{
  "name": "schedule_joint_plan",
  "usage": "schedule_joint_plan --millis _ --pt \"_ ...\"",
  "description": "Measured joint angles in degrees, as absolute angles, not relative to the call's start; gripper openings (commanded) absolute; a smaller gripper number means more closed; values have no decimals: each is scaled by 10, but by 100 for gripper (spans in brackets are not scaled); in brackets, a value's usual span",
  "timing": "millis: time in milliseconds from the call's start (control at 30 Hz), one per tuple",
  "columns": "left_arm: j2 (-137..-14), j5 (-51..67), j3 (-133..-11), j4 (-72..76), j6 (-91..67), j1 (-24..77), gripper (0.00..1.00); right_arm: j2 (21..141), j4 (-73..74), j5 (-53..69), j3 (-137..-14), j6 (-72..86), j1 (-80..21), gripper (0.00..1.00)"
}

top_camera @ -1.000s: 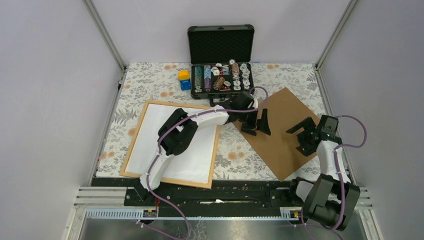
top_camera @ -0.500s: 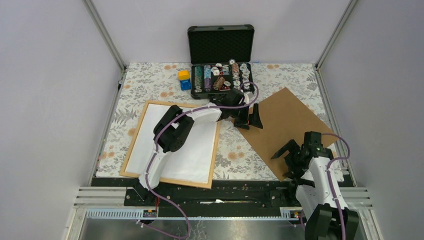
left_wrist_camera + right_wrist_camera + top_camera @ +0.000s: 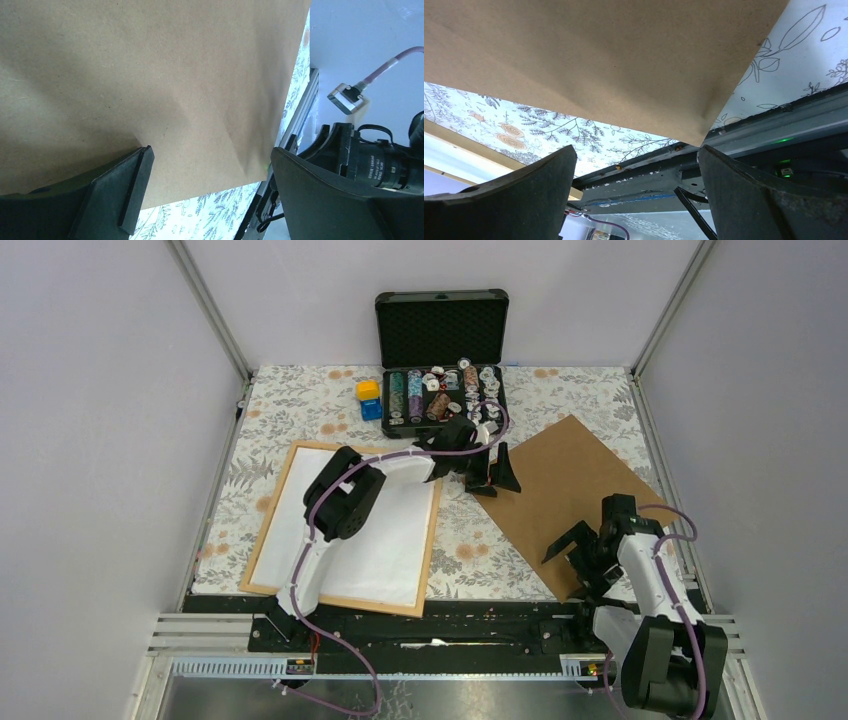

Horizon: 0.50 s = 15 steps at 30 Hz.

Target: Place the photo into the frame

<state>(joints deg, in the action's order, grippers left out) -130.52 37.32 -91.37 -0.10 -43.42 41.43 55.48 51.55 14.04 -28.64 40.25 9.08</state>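
The light wood frame (image 3: 431, 540) lies flat at the left of the table. A white sheet (image 3: 380, 550) fills its opening; no sunset print shows, so I cannot tell if this is the photo face down. The plain brown backing board (image 3: 575, 475) lies at the right. My left gripper (image 3: 492, 472) is open and empty over the board's left corner; the left wrist view shows the board (image 3: 150, 75) between its spread fingers (image 3: 210, 160). My right gripper (image 3: 575, 555) is open and empty over the board's near corner (image 3: 599, 50), fingers (image 3: 636, 155) wide apart.
An open black case (image 3: 440, 390) of poker chips stands at the back centre. A yellow and a blue cube (image 3: 369, 398) sit to its left. A black rail (image 3: 450, 618) runs along the table's near edge. Flowered cloth (image 3: 470, 540) covers the table.
My right gripper has drawn back from over the board's right part to its near corner. My left gripper has shifted a little to the left and farther back. Both stayed open.
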Motion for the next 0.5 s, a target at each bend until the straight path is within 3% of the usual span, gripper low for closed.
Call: schedule_joint_plan --millis 500 --pt "-1313 394 -914 14 -465 405 99 607 469 140 -248 437 71 100"
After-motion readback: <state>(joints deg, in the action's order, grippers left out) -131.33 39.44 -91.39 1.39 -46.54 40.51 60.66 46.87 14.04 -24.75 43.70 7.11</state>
